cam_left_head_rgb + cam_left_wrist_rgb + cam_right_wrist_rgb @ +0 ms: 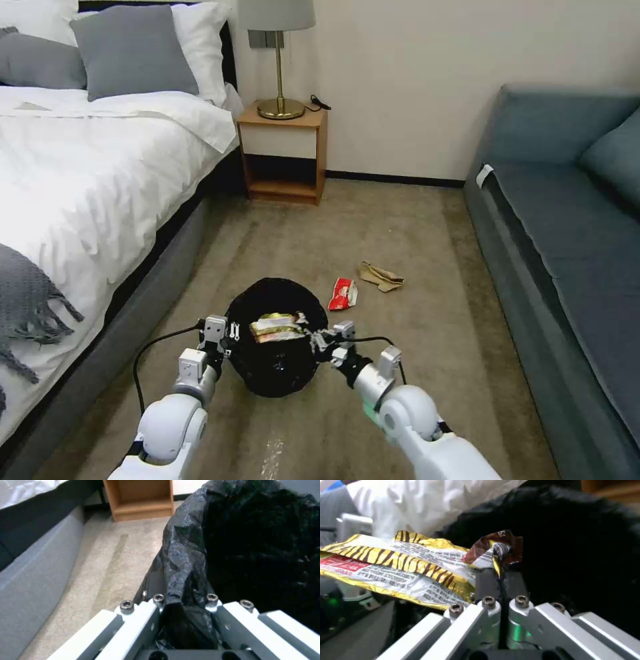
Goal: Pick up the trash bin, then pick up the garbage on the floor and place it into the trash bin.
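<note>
Right gripper (500,580) pinching yellow-silver wrapper (403,567), small print unreadable, over trash bin (277,347)

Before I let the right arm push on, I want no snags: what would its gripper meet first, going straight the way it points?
Probably the trash bin: the right gripper, shut on the yellow-silver wrapper, points into the bin's black-lined opening, so the far liner wall comes first. Depth is unclear.

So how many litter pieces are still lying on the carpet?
2: the red-white packet beside the trash bin, the tan paper just beyond. Others could be hidden behind the bin.
</note>
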